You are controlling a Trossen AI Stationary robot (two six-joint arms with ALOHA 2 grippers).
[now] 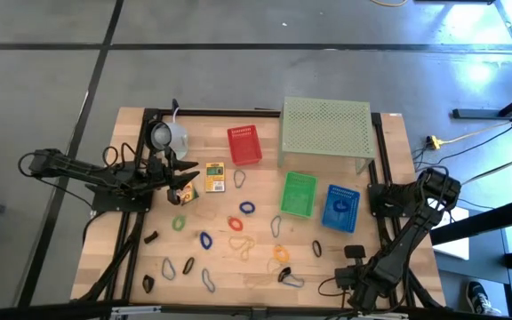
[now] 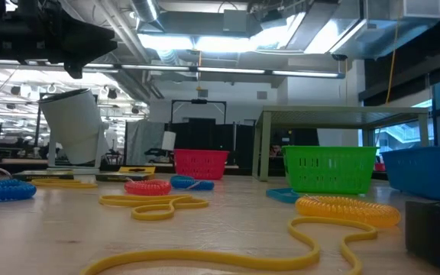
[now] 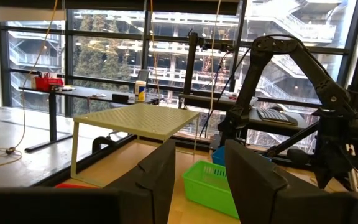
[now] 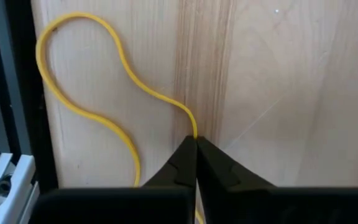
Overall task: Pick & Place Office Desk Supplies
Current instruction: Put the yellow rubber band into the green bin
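My right gripper points down at the table's near right, shut on a thin yellow loop that lies flat on the wood; in the high view its own arm covers that spot. My left gripper stands open above the table's left side, holding nothing, beside a small yellow box. Several small coloured loops, such as a blue one and an orange one, and dark clips lie flat across the table's near half. My right gripper pinches one strand of the yellow loop between its two fingertips. The fingers come from above, pointing down. The rest of the loop lies slack and flat on the table, curving away from the fingers.
A red basket, a green basket and a blue basket stand mid-table. A pale green perforated stand is at the back. A pale mug stands back left. A black rail runs close beside the yellow loop.
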